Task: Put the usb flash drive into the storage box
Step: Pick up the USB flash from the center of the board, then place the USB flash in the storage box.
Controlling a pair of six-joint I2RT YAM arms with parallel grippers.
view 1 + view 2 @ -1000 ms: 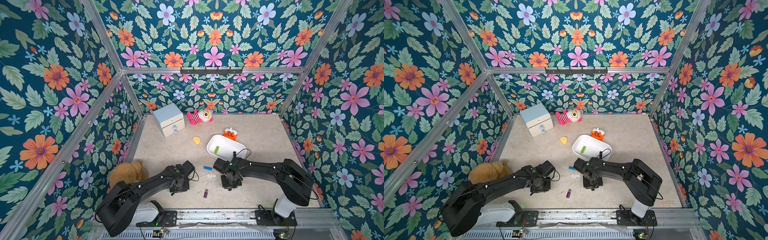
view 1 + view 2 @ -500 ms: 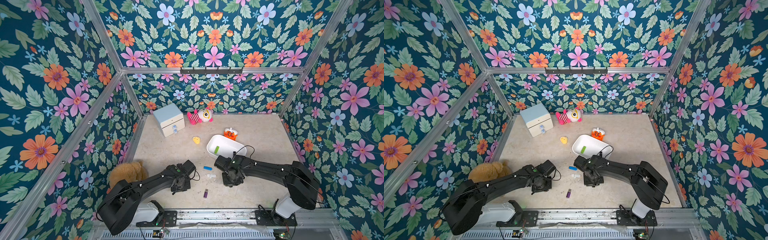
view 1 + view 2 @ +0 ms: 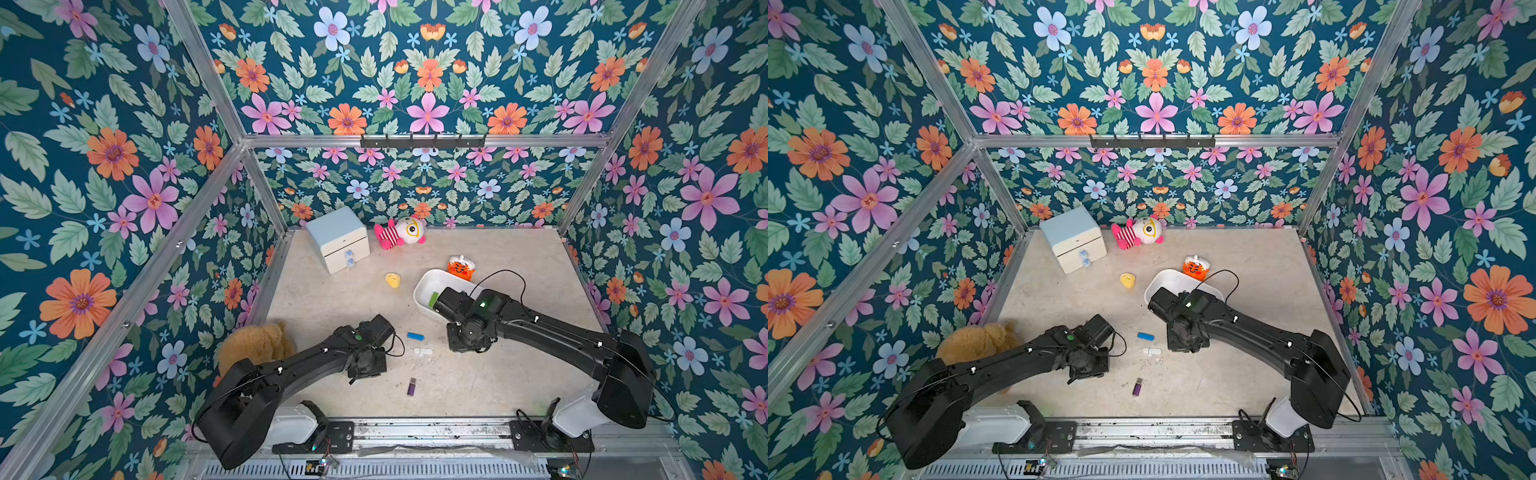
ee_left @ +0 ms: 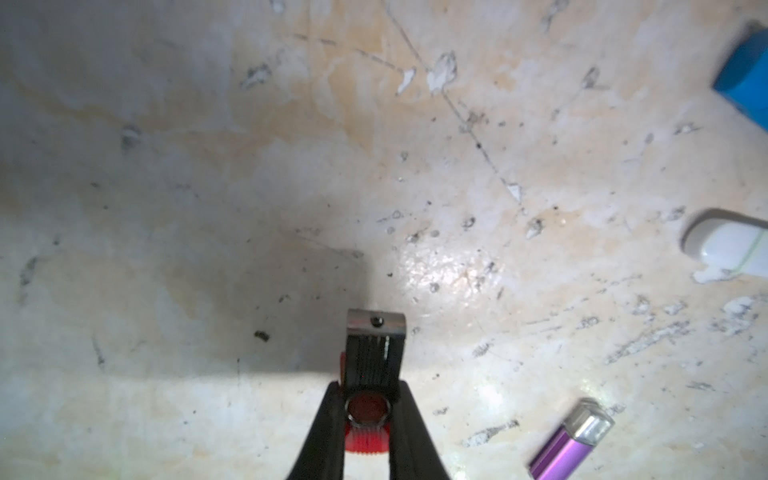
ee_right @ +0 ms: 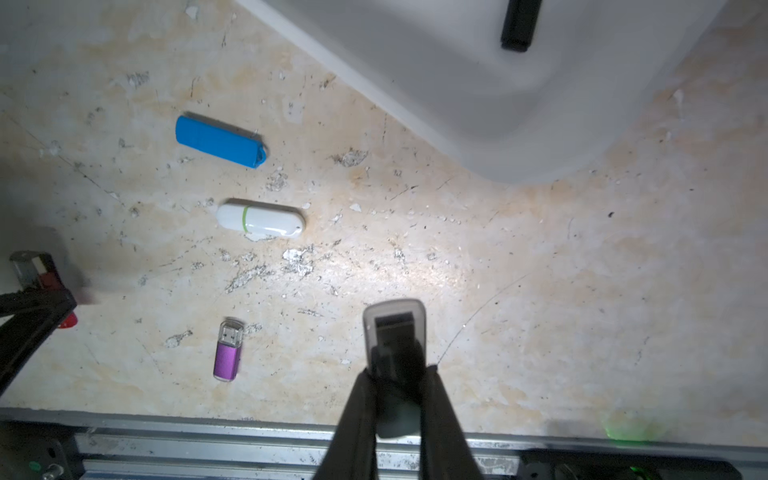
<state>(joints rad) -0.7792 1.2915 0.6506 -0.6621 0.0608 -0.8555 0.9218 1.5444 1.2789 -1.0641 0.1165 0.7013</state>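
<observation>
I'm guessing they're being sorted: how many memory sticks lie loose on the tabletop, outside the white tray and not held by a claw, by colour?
blue stick: 1
white stick: 1
purple stick: 1
Total: 3

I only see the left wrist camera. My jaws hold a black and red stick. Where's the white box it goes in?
Observer: The storage box is ahead and to your right, past the blue drive.
Operator: Anything in it?
Observer: A green drive lies inside.
Operator: Is the other arm busy?
Observer: Yes, the right gripper has its jaws shut on a grey drive near the box.
</observation>
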